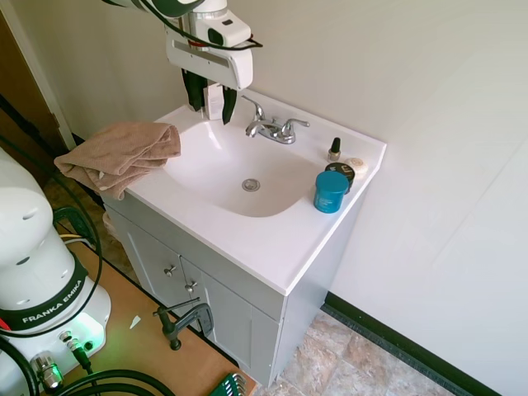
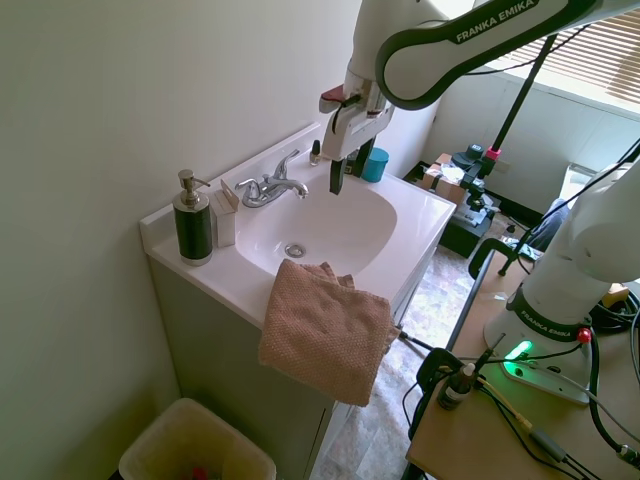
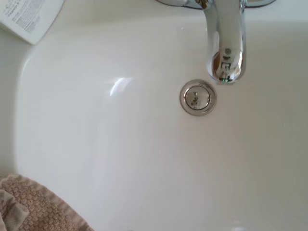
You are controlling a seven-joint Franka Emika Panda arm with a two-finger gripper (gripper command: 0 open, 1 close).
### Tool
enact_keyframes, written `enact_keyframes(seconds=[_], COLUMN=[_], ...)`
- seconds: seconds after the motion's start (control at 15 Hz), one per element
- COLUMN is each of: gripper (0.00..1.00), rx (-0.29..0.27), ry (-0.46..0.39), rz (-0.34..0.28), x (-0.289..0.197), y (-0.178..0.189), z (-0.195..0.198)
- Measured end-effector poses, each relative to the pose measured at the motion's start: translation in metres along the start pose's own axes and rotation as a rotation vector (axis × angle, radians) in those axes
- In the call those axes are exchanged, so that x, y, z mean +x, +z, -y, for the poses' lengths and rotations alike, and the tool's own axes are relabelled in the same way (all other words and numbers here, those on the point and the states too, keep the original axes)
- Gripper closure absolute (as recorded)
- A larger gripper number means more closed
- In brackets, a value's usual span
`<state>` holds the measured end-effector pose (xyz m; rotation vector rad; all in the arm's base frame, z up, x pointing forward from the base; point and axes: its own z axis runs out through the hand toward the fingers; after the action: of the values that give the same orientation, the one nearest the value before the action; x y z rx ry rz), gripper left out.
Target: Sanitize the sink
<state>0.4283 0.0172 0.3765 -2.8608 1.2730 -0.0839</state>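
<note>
beside sink (image 1: 247, 239), draped towel (image 1: 124, 153)

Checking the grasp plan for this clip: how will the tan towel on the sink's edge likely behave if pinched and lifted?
The tan towel is probably floppy: it drapes over the sink rim, so it would likely sag and unfold. Its nubbly weave suggests the fingers won't slip.

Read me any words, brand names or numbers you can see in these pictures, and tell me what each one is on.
"FRANKA EMIKA" on the base of the robot arm.
"FRANKA EMIKA" also on the arm's upper link and on the same base seen from another side.
Small print on the white box by the faucet: too small to read.
Teal jar and small dark bottle: no readable label.
</note>
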Motion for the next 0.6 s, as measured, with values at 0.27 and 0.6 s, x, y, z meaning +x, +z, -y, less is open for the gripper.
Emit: enact_keyframes(seconds=[0.27, 0.6], gripper=[0.0, 0.0], rx=[0.025, 0.106], ry=[-0.011, -0.098], rz=[0.02, -0.008], x=[-0.01, -0.093], y=[0.001, -0.007], z=[0.007, 0.051])
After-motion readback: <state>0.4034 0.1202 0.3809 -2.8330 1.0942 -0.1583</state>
